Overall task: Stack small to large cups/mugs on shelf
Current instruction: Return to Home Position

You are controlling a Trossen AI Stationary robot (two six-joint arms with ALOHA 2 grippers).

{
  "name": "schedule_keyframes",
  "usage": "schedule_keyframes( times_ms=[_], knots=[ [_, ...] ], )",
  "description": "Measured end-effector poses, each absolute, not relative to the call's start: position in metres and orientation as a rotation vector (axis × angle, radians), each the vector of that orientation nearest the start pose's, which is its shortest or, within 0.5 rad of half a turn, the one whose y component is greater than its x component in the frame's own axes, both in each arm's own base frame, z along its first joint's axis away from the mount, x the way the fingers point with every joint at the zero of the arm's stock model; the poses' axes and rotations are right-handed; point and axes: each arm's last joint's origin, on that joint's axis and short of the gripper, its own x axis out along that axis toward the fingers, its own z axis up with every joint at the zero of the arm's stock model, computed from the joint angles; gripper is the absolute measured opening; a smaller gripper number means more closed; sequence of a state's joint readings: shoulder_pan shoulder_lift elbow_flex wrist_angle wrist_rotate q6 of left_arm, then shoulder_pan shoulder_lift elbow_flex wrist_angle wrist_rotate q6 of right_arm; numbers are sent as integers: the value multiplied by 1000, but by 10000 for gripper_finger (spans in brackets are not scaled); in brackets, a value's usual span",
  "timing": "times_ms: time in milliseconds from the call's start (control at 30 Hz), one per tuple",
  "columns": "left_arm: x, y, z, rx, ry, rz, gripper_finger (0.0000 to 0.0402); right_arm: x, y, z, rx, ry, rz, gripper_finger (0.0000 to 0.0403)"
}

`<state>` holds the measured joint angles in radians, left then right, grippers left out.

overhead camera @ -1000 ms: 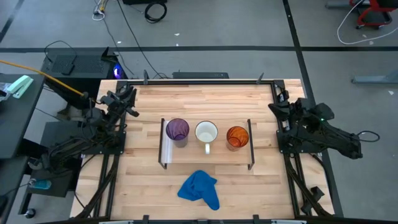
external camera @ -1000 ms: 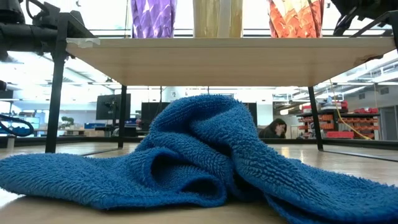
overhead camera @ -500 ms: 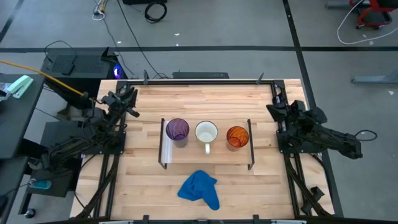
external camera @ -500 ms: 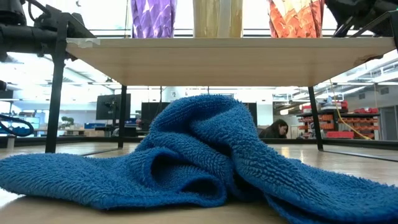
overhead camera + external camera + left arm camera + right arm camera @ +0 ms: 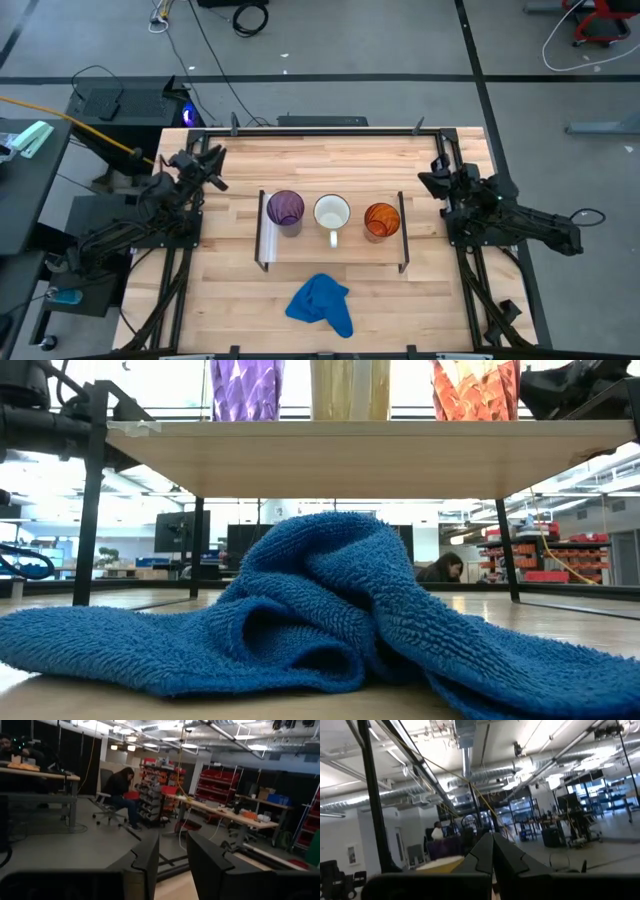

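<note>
I lowered the right gripper (image 5: 430, 181), jaws closed; left gripper (image 5: 214, 166) waited, jaws narrowly apart; purple cup (image 5: 285, 208), white mug (image 5: 332, 212) and orange cup (image 5: 381, 219) lined the shelf (image 5: 300, 247).

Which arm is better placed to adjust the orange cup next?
Right, probably. The right end effector hangs beyond the low light-wood shelf's end where the translucent orange cup stands; the left end effector is past the far end, by the translucent purple cup.

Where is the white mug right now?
From above, the white mug stands at the middle of the shelf, between the purple cup and the orange cup.
</note>
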<state>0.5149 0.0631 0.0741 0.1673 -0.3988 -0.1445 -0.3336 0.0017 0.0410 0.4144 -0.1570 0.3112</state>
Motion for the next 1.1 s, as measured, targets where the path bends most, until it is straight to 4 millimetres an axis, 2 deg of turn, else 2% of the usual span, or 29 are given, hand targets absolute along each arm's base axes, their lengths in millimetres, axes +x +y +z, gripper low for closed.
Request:
schedule_keyframes(
  times_ms=[367, 667, 900, 1100],
  knots=[
    [77, 57, 190, -133, -148, 906, 107, 88, -26, 199, 187, -282, -148, 14],
    [78, 57, 181, -138, -49, 913, 107, 89, -26, 193, 127, -217, -165, 14],
    [78, 57, 181, -137, -46, 913, 107, 91, -27, 181, 154, -91, -177, 14],
    [78, 57, 181, -137, -46, 914, 107, 91, -27, 181, 120, -85, -189, 14]
  ],
)
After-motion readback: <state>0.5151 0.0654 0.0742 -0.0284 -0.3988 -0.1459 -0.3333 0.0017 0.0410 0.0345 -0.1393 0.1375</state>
